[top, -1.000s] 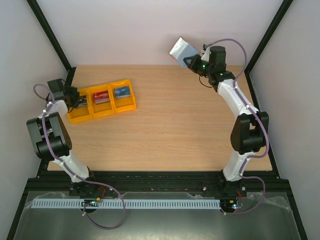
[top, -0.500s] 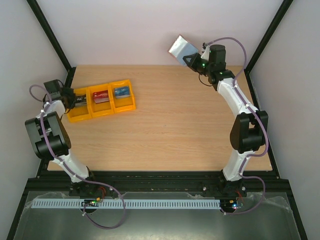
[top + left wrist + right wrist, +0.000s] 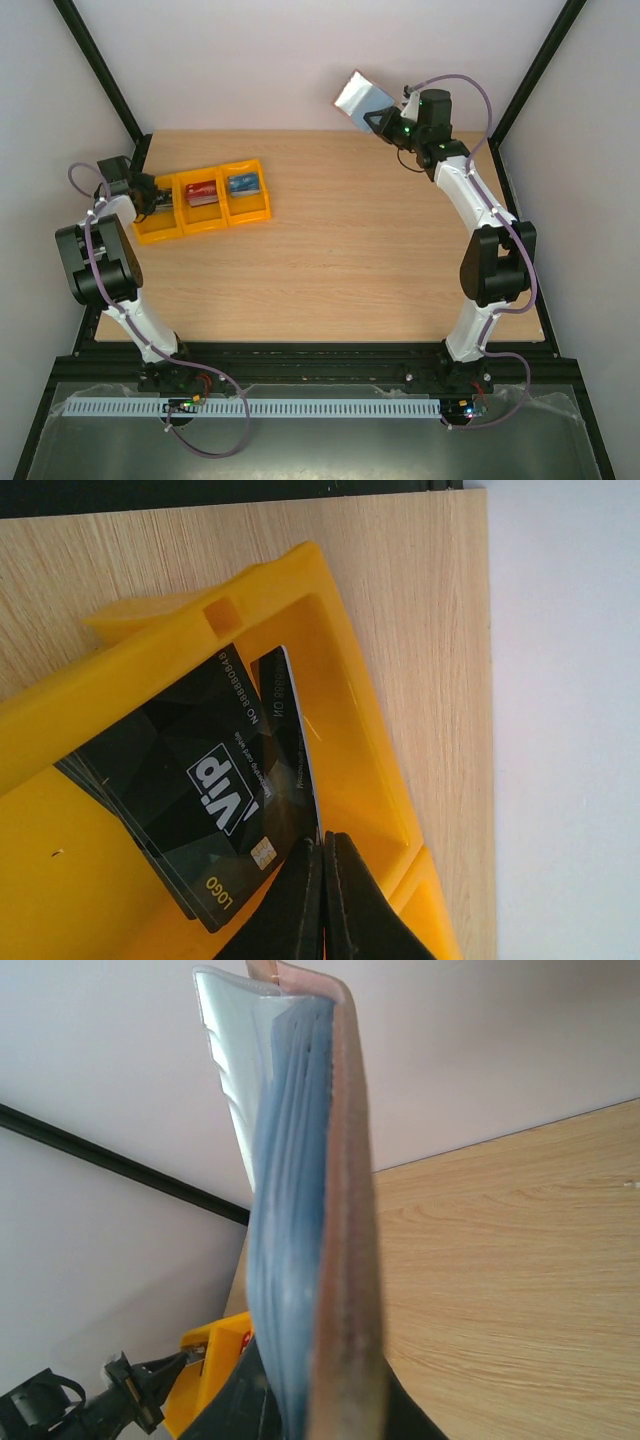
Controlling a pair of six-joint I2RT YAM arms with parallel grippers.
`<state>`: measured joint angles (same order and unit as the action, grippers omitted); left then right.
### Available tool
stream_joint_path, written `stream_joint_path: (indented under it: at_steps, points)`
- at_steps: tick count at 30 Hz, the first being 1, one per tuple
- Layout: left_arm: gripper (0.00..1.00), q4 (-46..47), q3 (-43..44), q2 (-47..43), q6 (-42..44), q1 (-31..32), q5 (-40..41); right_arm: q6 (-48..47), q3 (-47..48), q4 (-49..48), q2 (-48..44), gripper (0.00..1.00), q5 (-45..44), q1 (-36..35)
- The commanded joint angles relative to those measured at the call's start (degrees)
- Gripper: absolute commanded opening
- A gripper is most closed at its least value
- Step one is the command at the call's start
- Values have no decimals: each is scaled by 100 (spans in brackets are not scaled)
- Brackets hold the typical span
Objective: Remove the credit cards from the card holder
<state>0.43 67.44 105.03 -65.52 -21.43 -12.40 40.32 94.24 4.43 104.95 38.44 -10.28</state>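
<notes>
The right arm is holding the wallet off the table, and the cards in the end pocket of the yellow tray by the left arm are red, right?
Not quite: the cards in that end pocket of the yellow tray are black, not red; the left wrist view shows it. The right gripper does hold the card holder off the table.

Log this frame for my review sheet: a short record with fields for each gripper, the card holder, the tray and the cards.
Left gripper: shut, tips at the edge of the dark grey cards; pinch unclear
Right gripper: shut on the tan-brown, blue-grey-faced card holder, held in the air
Yellow three-compartment plastic tray: far left of the wooden table
Tray contents: dark grey cards left, red card middle, blue card right
</notes>
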Motion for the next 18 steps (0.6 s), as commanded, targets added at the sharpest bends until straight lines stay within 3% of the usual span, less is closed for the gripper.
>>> stream_joint_path:
  at_steps: [1, 4, 7, 10, 18]
  points:
    - [2, 117, 72, 109, 157, 59, 35, -74, 193, -284, -15, 2, 191, 20]
    - [5, 53, -16, 81, 184, 56, 67, -68, 150, -346, -50, 2, 245, 18]
    - [29, -114, -53, 22, 171, 59, 33, -76, 120, -359, -79, 2, 310, 18]
    - [46, -274, -55, -60, 180, 95, 12, -49, 90, -426, -94, 2, 371, 18]
    - [73, -532, -42, -199, 259, 197, 25, 2, 1, -601, -140, 2, 583, 18]
